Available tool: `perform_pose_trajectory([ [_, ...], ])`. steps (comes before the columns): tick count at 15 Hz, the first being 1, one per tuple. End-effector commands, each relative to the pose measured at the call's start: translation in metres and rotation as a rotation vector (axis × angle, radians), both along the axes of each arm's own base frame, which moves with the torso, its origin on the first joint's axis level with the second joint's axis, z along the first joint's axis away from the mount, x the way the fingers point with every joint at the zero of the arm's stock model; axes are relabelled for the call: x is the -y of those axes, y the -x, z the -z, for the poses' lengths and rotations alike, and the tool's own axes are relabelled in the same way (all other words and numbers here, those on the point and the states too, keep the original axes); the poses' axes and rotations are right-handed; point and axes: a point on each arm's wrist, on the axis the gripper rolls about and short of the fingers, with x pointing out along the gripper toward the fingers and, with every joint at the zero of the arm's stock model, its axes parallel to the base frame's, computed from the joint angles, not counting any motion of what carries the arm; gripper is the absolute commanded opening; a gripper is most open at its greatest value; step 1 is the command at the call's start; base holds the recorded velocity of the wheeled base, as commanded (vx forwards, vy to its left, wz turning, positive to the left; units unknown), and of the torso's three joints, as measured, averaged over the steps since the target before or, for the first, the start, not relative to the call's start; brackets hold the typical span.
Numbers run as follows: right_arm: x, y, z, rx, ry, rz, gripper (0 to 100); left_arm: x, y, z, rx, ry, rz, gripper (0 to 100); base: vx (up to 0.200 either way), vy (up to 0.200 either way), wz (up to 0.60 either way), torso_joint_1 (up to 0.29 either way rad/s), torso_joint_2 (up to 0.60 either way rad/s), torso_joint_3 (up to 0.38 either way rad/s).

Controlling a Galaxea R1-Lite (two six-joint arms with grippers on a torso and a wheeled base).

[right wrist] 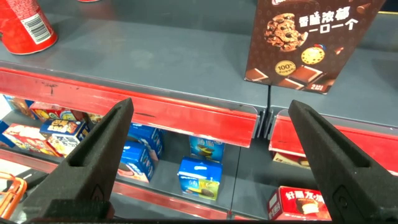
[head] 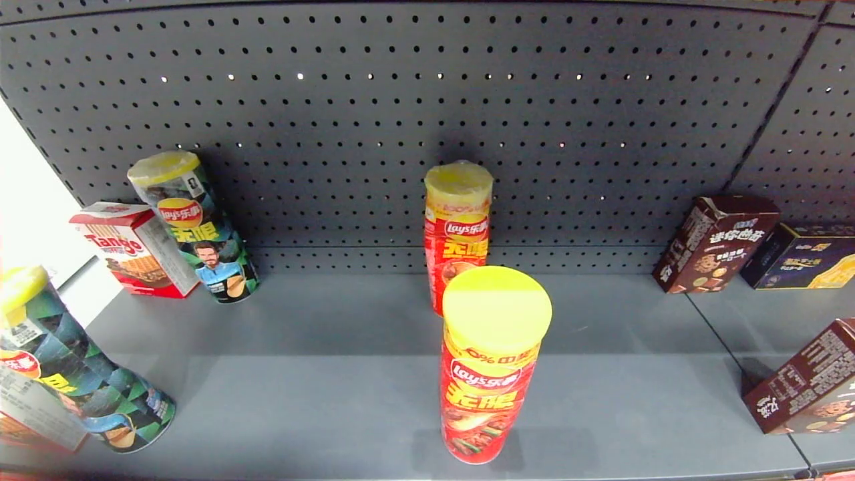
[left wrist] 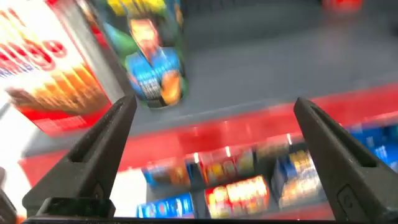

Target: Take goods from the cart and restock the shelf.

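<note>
Left gripper [left wrist: 214, 102]: jaws spread wide, nothing between them; it hangs just outside the shelf's front edge, toward the left end.
Right gripper [right wrist: 211, 104]: also wide open and empty, off the front edge toward the right end.
Step in hand: with both grippers empty and stock already standing, this reads as the gap between placements; the next item is yet to be fetched from the cart.
Next move calls for: drawing the arms clear of the red price rail [right wrist: 186, 102] first, then gripping a new item squarely enough to set it upright.
Task's things: two red chip cans stand mid-shelf, the front can [head: 491, 364] near the front edge and the rear can [head: 457, 227] close to the pegboard back [head: 401, 100].
Left end: a green can [left wrist: 152, 62] and a wafer box [left wrist: 46, 74] near the back, with a second green can [head: 73, 374] at the front left corner.
Right end: a brown cookie box [right wrist: 308, 40] at the front edge, and a second brown box [head: 715, 244] and a dark blue box [head: 801, 257] near the back.
Open room: bare shelf [head: 320, 374] on either side of the red cans.
Edges: the front can stands close to the lip, so a careless entry could tip it.
</note>
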Motion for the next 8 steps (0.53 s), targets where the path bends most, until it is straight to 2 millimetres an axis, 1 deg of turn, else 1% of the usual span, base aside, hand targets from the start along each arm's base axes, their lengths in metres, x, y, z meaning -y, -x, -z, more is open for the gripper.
perform_pose_trajectory([
  [1, 0.0000, -0.0001, 0.0000, -0.001, 0.001, 0.000, 100, 0.0002, -0.0001, 0.0000, -0.004, 0.011, 0.008, 100, 0.000, 0.000, 0.00, 0.000, 0.00, 0.000],
  [3, 0.0000, -0.0001, 0.0000, -0.001, 0.001, 0.000, 100, 0.0001, -0.0002, 0.0007, -0.013, 0.021, 0.001, 100, 0.000, 0.000, 0.00, 0.000, 0.00, 0.000],
  [4, 0.0000, -0.0001, 0.0000, -0.001, 0.001, 0.000, 100, -0.0025, -0.0006, 0.0061, -0.064, 0.035, -0.124, 100, 0.000, 0.000, 0.00, 0.000, 0.00, 0.000],
  [5, 0.0000, -0.0001, 0.0000, -0.001, 0.001, 0.000, 100, -0.0031, -0.0005, 0.0074, -0.079, 0.090, -0.150, 100, 0.000, 0.000, 0.00, 0.000, 0.00, 0.000],
  [8, 0.0000, -0.0001, 0.0000, -0.001, 0.001, 0.000, 100, -0.0020, -0.0005, 0.0069, -0.081, 0.124, -0.092, 100, 0.000, 0.000, 0.00, 0.000, 0.00, 0.000],
])
